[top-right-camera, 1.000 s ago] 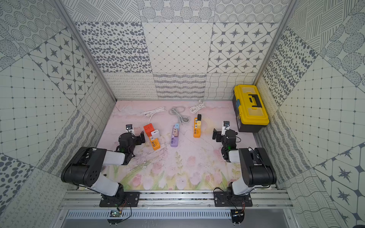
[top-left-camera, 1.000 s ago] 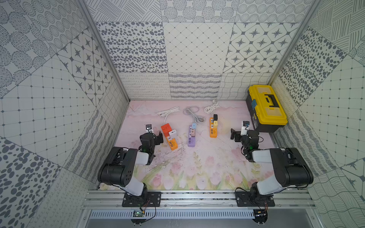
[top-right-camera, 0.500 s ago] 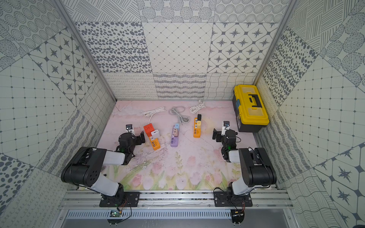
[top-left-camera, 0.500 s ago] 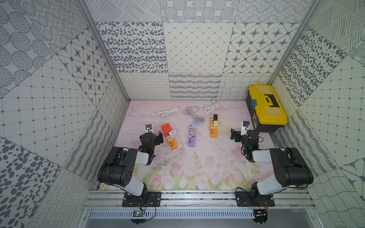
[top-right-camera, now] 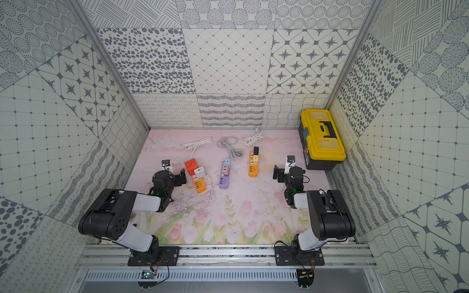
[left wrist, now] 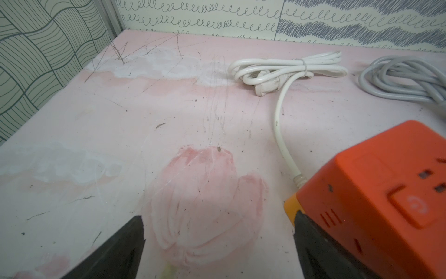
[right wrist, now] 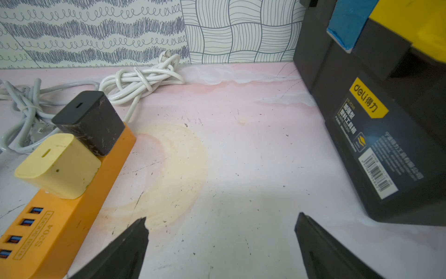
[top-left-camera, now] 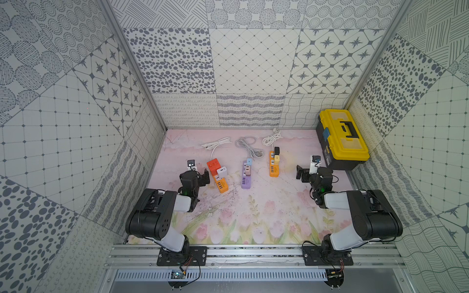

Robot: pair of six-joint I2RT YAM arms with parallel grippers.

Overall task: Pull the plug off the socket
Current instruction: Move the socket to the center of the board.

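Red plug [left wrist: 386,188] lies just beside the wide-spread left gripper [left wrist: 218,217]

Three power strips lay flat on the pink mat [top-left-camera: 253,208], side by side and apart.

On my left: orange strip [top-left-camera: 221,186], angled, with a red-orange cube adapter [top-left-camera: 213,165] and a white plug [top-left-camera: 222,172] seated on it.

Middle: purple strip [top-left-camera: 245,181], with a blue plug [top-left-camera: 249,161] and a pinkish plug [top-left-camera: 247,170] plugged in, one just beside the other.

On my right: second orange strip [right wrist: 72,217], USB ports facing up, with a black plug [right wrist: 89,120] and a pale yellow plug [right wrist: 58,166] upright and touching.

I noted the bundled cords [top-left-camera: 247,144] behind the strips.
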